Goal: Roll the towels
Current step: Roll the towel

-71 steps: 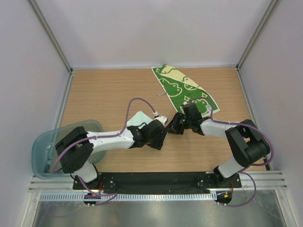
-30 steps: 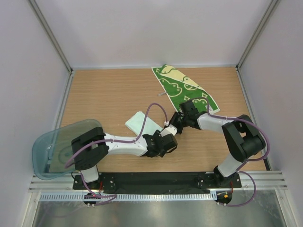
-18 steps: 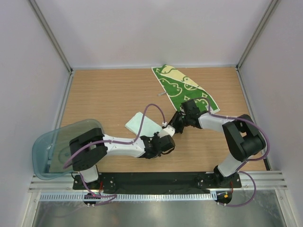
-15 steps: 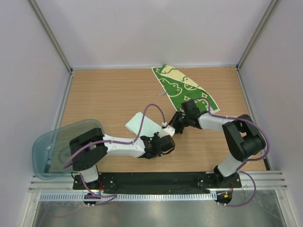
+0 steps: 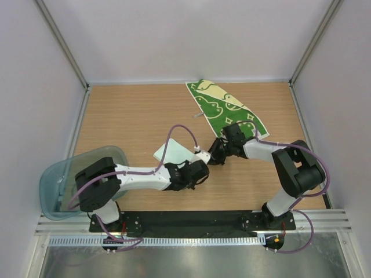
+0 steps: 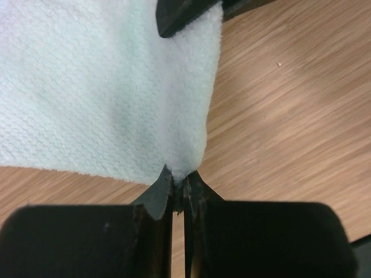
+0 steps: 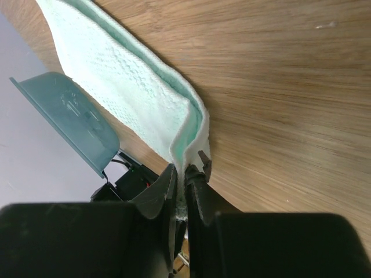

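Your plain pale mint-blue cloth towel (image 6: 104,87) is folded in two soft layers and lies mostly flat. One corner is pinched tight in the tips of your left gripper (image 6: 177,184). The next corner is pinched in your right gripper (image 7: 185,172) and lifts up a little there. Your green cloth towel with cream patches and white doodles (image 5: 226,110) lies spread out flat, just past your right gripper on its far side.

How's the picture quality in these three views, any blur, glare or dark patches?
Top external: even soft light, sharp, only faint shadows on the wooden table. Left wrist: the plain pale mint-blue towel looks slightly soft; the jaws are featureless black. Right wrist: wood grain crisp, jaws underexposed.
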